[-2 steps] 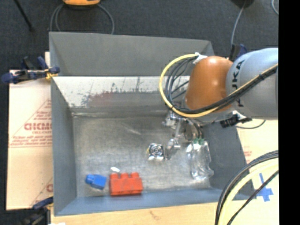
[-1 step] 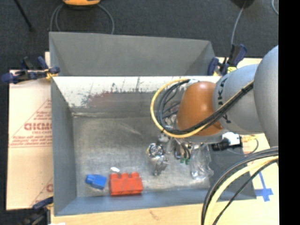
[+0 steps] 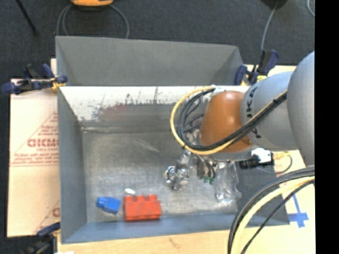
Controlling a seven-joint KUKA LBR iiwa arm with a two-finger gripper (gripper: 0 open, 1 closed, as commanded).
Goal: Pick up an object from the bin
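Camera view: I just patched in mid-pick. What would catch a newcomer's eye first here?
The arm's orange wrist cover dominates, hanging over the right half of the grey bin, with the gripper low near the floor. A small silvery object lies just left of the gripper and a clear plastic piece just right of it. By the near wall, a red toy brick sits beside a small blue piece.

You'll find a small, knobbly silvery metal piece (image 3: 175, 176) on the floor of the bin (image 3: 122, 152), a little right of the middle, with a crumpled clear plastic piece (image 3: 224, 187) near it on the right. Toward the front wall, well apart from both, a red studded toy brick (image 3: 142, 207) lies flat. A blue plastic piece (image 3: 108, 204) sits just beside its left end and a tiny white scrap (image 3: 130, 192) just behind it.
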